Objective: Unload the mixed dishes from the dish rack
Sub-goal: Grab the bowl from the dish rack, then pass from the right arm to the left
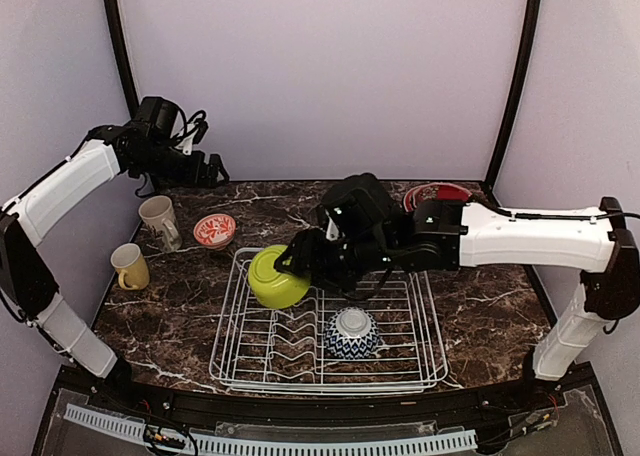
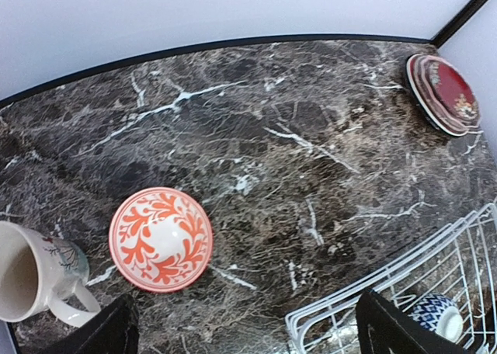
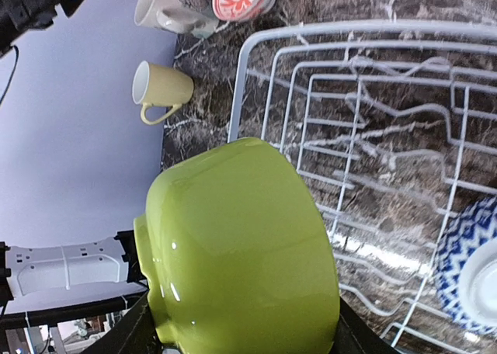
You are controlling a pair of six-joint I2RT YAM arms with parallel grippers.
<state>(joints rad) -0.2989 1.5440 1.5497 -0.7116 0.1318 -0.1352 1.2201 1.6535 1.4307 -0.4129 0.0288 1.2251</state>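
Note:
My right gripper (image 1: 292, 263) is shut on the small lime bowl (image 1: 276, 277), holding it tipped over the back left corner of the white wire dish rack (image 1: 425, 371). In the right wrist view the lime bowl (image 3: 241, 245) fills the span between the fingers of the right gripper (image 3: 241, 332). A navy-zigzag bowl (image 1: 352, 334) lies upside down inside the rack. My left gripper (image 1: 205, 167) hangs open and empty high over the back left of the table; seen from its wrist, the left gripper (image 2: 245, 327) is above bare marble beside the pink-white bowl (image 2: 161, 239).
On the table left of the rack stand a cream mug (image 1: 158, 219), a yellow mug (image 1: 130, 267) and the pink-white bowl (image 1: 214, 230). Red plates (image 1: 437, 193) are stacked at the back right. Purple walls close in the back and sides.

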